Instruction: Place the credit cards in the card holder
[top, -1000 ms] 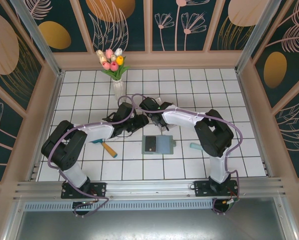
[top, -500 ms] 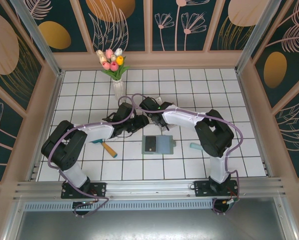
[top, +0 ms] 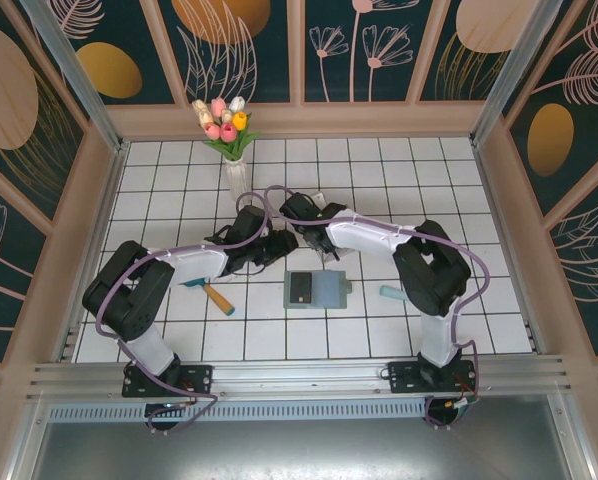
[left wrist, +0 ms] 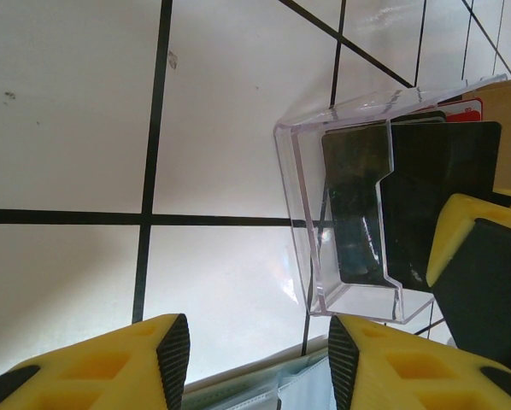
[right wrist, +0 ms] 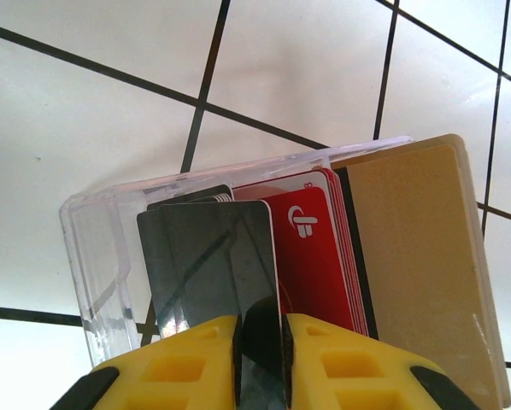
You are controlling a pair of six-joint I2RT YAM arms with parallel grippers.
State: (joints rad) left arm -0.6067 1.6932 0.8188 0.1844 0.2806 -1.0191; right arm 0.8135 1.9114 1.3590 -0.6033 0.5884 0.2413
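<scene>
- White tiles cover the desk [top: 159, 200], walled in by dark flowered panels, with a vase of tulips [top: 234, 140] at the back.
- A clear box [right wrist: 89, 256] sits on the desk as the store for the credit cards [right wrist: 311, 248]. Red ones and a tan one are packed side by side, their ends clear of the rim, which leaves an edge free to pinch.
- The right hand [right wrist: 260, 337] is at the edge of a dark grey card [right wrist: 213, 265] at the front of the stack. Its fingers are still a little apart, not yet closed on the card, and I judge it is about to pull the card out.
- The left hand [left wrist: 251, 350] hovers beside the box with its fingers well apart. It holds nothing and touches nothing that I can make out, and is probably placed there to steady the box.
- The card holder [top: 329, 290] lies flat on the desk, nearer the arm bases and apart from both hands, within easy reach for the card.
</scene>
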